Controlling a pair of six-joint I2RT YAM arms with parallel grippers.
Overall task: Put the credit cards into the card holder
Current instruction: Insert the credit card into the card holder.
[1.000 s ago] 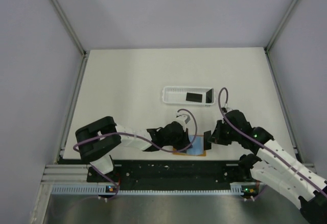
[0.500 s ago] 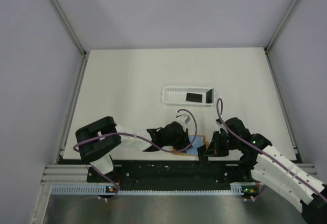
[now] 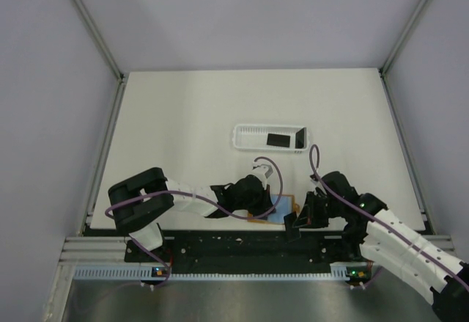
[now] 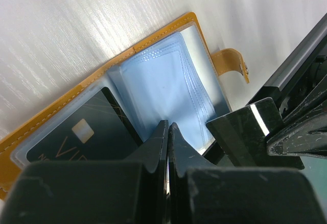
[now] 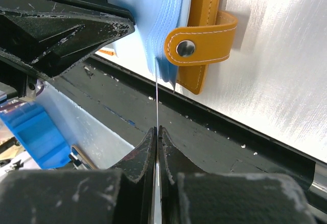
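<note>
The card holder [image 4: 163,86] is laid open and flat, directly under the closed tips of the left gripper [image 4: 167,128]. An orange-tan cover, pale blue clear sleeves and a snap tab [image 5: 202,38] are shown. One dark credit card [image 4: 76,142], bearing a chip, is seated in the pocket left of that gripper in its wrist view. A second dark card [image 5: 156,101] is clamped edge-on in the right gripper [image 5: 156,130], its leading edge placed at the sleeve stack beside the tab. Two further dark cards [image 3: 278,139] are located well beyond both grippers, one flat, the other [image 3: 300,138] stood on edge.
</note>
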